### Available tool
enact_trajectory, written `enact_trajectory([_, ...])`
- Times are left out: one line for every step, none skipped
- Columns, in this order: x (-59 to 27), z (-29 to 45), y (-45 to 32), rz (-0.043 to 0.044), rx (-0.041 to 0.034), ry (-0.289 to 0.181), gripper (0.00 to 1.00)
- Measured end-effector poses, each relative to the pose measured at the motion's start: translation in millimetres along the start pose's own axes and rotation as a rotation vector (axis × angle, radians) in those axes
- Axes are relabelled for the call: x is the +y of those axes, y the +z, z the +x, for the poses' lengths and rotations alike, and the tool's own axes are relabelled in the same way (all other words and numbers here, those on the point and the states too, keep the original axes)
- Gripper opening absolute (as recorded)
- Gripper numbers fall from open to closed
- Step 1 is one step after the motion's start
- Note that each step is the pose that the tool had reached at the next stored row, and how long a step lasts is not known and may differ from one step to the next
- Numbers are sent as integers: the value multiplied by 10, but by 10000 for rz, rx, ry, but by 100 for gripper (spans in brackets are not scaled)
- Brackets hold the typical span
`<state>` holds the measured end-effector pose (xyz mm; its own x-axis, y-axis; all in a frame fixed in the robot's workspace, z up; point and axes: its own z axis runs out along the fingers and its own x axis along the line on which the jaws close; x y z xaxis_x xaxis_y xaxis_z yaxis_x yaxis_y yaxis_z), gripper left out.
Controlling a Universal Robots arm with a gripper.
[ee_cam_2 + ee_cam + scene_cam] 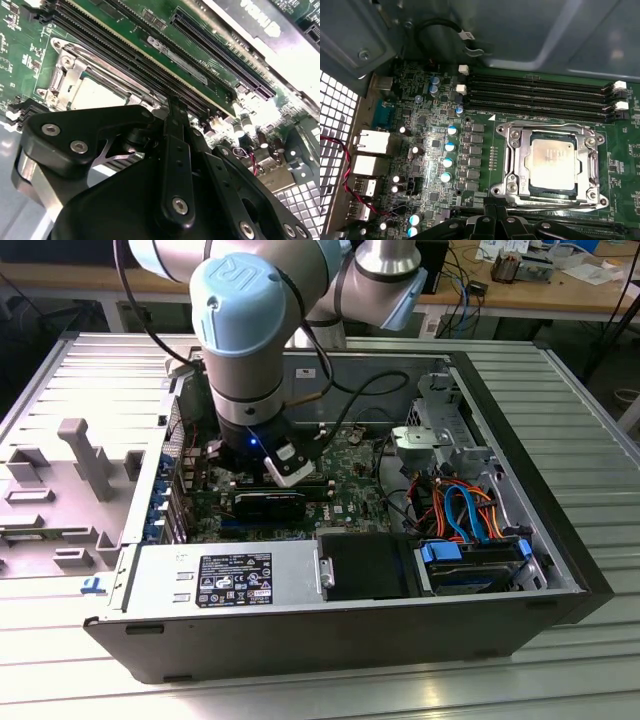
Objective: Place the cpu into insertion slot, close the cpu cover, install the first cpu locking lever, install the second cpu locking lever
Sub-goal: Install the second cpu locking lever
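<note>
The cpu [552, 160], a silvery square chip, lies flat in the insertion slot [512, 192] on the green board. The cpu cover [517, 160], a silvery frame with a window, lies down around the chip. Thin metal lever rods run along the socket's edges; whether they are latched I cannot tell. My gripper [500, 222] hovers just beside the socket, over the long black memory slots, shut with nothing in it. In the second wrist view the gripper [174, 107] points at the slots next to the cpu [97, 95] and cpu cover [67, 70]. In the exterior view the gripper [272, 472] reaches down into the open case.
Long black memory slots [540, 97] run beside the socket. A black card [268, 505] stands near the gripper. The power supply [225, 580], a drive bay [470, 565] with orange and blue cables, and the case walls [560, 540] hem in the board.
</note>
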<state>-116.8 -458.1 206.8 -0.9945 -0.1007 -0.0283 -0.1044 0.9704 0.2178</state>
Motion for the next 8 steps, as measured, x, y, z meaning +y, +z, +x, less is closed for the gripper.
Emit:
enact_trajectory([-1,1,5,-5,0,-1,11])
enact_trajectory([-3,2,17,-17,-2,-3,11])
enact_trajectory([-5,3,26,-30,-2,-6,11])
enact_trajectory([-3,2,32,-48,0,-19,11])
enact_trajectory([0,1,40,-71,1,-39,11])
enact_trajectory([3,1,43,-76,2,-48,11])
enact_trajectory([7,1,46,-80,3,-56,11])
enact_trajectory([12,1,50,-85,6,-66,11])
